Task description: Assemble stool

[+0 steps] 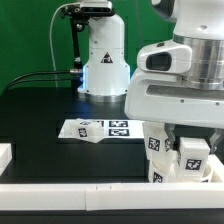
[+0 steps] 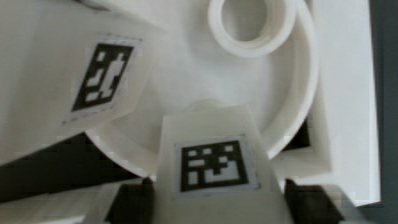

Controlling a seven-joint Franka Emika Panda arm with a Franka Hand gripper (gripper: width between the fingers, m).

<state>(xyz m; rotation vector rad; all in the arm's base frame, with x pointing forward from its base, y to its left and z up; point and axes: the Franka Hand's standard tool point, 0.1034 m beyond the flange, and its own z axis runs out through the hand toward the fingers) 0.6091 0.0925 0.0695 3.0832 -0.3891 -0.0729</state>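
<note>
Pinching a stool leg (image 2: 214,150) between its two dark fingers (image 2: 111,200), the gripper (image 2: 217,192) is closed on that part alone, with the leg's square tag facing the wrist camera. The grip sits on the leg's sides, probably so that its far end is free to meet the seat. Right behind the leg lies the round white seat (image 2: 178,95), flat on the table. Whether the leg touches it cannot be told. Farther along the seat is a raised ring socket (image 2: 251,22), which looks like the mount a leg goes into, so the leg seems to be held over the seat for lining up. In the exterior view, this work sits at the right front of the black table (image 1: 40,110). The marker board (image 1: 100,129) lies beyond it, and the arm's base (image 1: 104,60) stands at the back.
</note>
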